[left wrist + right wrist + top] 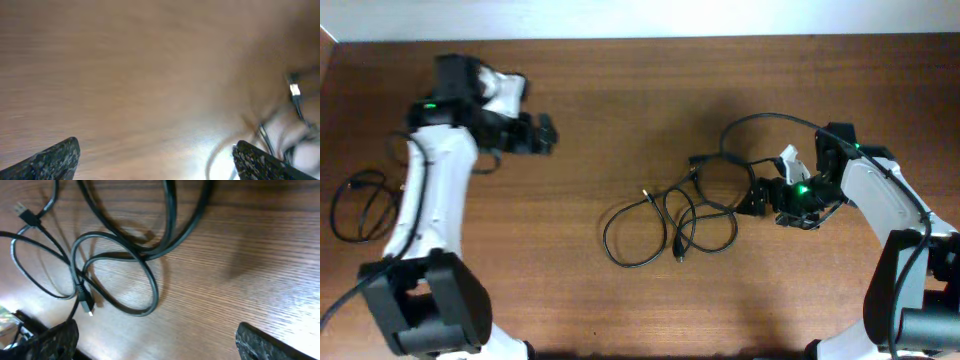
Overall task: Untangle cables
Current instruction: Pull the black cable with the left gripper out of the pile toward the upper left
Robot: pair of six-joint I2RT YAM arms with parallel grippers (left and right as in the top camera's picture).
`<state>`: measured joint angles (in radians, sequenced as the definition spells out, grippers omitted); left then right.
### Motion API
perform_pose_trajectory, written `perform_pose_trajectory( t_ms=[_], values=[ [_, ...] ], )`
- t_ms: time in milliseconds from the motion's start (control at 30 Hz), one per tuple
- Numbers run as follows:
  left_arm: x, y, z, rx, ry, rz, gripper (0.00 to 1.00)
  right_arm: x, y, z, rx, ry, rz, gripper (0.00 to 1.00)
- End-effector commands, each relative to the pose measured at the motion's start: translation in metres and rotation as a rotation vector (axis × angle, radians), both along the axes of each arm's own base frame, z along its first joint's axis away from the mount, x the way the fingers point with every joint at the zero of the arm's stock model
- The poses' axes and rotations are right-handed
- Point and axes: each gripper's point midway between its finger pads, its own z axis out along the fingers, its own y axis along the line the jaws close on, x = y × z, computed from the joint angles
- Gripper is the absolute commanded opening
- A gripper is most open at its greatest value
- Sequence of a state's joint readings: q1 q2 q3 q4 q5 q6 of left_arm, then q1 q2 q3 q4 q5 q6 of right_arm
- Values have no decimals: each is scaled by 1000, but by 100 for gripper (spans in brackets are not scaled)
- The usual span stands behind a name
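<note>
Speckled fingertips [55, 340] of my right gripper [155, 342] sit lowest in its wrist view, spread wide with nothing between them. They hover just beside the cables [142, 256], whose loops cross and overlap on the wooden table [620, 90] near its middle. I judge this hand is poised there to pick a strand at the tangle's right edge. My left gripper [542, 133] is also released and empty, well apart over bare wood, moving fast, probably on its way to the tangle to grasp a cable.
</note>
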<state>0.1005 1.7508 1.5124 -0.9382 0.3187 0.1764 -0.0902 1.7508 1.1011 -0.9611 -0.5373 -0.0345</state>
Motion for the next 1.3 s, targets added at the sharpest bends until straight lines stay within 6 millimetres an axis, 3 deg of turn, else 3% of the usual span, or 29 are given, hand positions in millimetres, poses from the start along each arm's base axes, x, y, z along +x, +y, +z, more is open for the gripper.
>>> perform_pose_trajectory(
  t_ms=[0, 100, 167, 200, 300, 400, 467, 567, 767, 967, 1100, 1167, 1200, 1233, 1267],
  values=[
    [-29, -74, -28, 39, 41, -321, 99, -1, -5, -4, -33, 2, 9, 99],
    [-54, -135, -32, 46, 60, -498, 99, -3, -5, -4, -33, 9, 10, 99],
    [-81, -185, -33, 52, 66, -643, 99, -3, -5, -4, -33, 8, 10, 99],
    [-94, -200, -34, 55, 77, -694, 99, -3, -5, -5, -33, 9, 10, 99],
    [-127, -232, -34, 14, 143, -739, 99, -8, -6, -11, -43, 22, 11, 99],
    [-153, -250, -34, 13, 176, -816, 99, -9, -9, -17, -55, 30, -23, 99],
    [-156, -260, -33, -3, 180, -781, 99, -1, -11, -17, -57, 32, -93, 99],
    [-161, -270, -33, -49, 263, -589, 99, 21, -25, -16, -45, 26, -281, 99],
    [-139, -244, -43, 46, 302, -165, 100, 32, -70, -8, 56, 34, -514, 99],
    [-144, -251, -47, 86, 278, -177, 99, 32, -83, -6, 74, 32, -558, 99],
    [-152, -271, -70, 130, 283, -185, 99, 32, -83, -7, 72, 33, -558, 99],
    [-155, -273, -78, 147, 298, -194, 89, 32, -83, -7, 71, 32, -558, 99],
    [-155, -273, -82, 154, 307, -193, 64, 32, -83, -7, 71, 30, -556, 100],
    [-155, -272, -84, 158, 312, -193, 25, 32, -83, -7, 70, 28, -552, 91],
    [-155, -272, -84, 158, 312, -193, 5, 32, -83, -7, 70, 28, -552, 82]
  ],
)
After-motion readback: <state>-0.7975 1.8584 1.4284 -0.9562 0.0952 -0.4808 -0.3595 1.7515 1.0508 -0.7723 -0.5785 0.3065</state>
